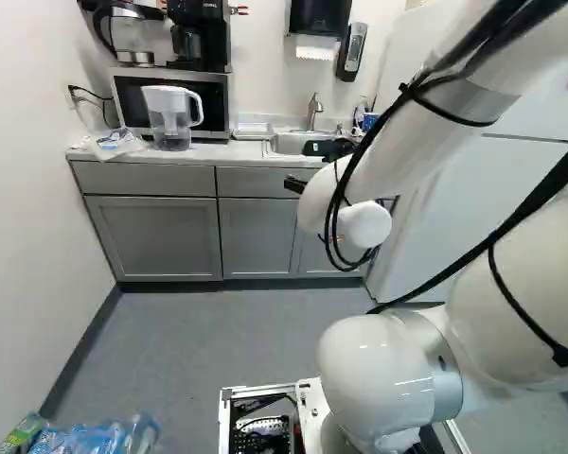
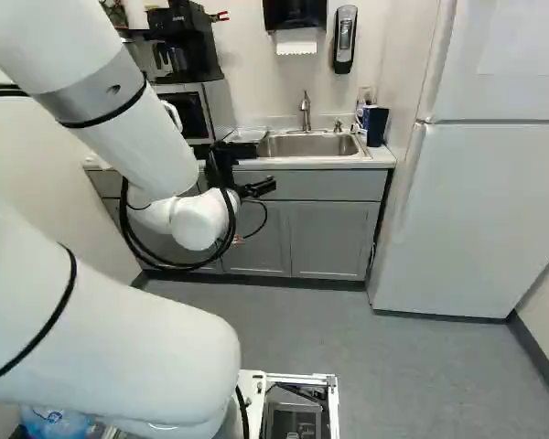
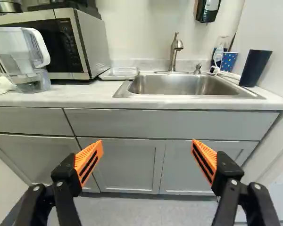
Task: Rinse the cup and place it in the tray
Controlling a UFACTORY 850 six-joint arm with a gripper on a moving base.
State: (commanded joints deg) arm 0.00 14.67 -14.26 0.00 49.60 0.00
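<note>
Your black two-fingered gripper (image 3: 146, 143) is open, empty; the tall, dark-blue cup (image 3: 255, 68) could topple if you approach off-centre.

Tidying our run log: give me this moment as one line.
gripper: open, empty | dark blue cup: upright beside sink | tray: on counter, across sink from cup | placing: not yet done

Dk blue cup (image 2: 376, 126) is standing on cntr (image 2: 382, 158), R of sink (image 2: 302, 146), nr fridge (image 2: 476, 219). Faucet (image 2: 306, 112) is rising behind sink; gripper (image 2: 266, 187) is hanging in front of gray cabs (image 2: 325, 240), below cntr height.
</note>
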